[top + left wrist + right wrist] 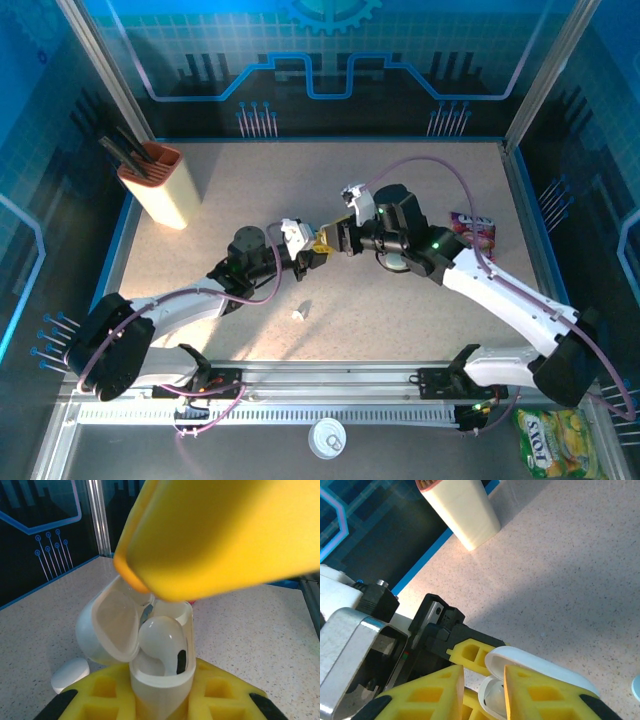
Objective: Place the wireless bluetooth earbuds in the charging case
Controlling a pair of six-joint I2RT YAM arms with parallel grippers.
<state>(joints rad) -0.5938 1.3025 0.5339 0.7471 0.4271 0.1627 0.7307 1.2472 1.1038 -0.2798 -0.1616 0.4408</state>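
1. Yellow fingers [435, 695] of the right gripper [483, 675] sit closest to my wrist view, poised directly over the charging case [107, 630]. Its jaws stand a little parted and I see nothing pinched between them, so I read that hand as released.
2. Left gripper [161, 700] is below the case and clenched on its lower body, holding it upright off the table [400, 320] with the mouth facing up.
3. On the case itself, the lid is swung back to one side and the wells are exposed. It hangs between the two grippers where they meet.
4. One earbud [162, 640] rests inside the case, rounded head up with its dark patch showing. It looks to ride a little high, and I cannot tell whether it is fully home.
5. A loose earbud [298, 314] lies on the table beside the case, on the side away from the lid and nearer the arm bases.
6. My judgement is that the first bud is in or nearly in, and the second is not yet picked up.
7. Next I would lift the right gripper off the case and bring it down over the loose bud. The pinch has to be fine and square, since something that small and smooth could easily skid away. The left hand should keep the case level meanwhile.
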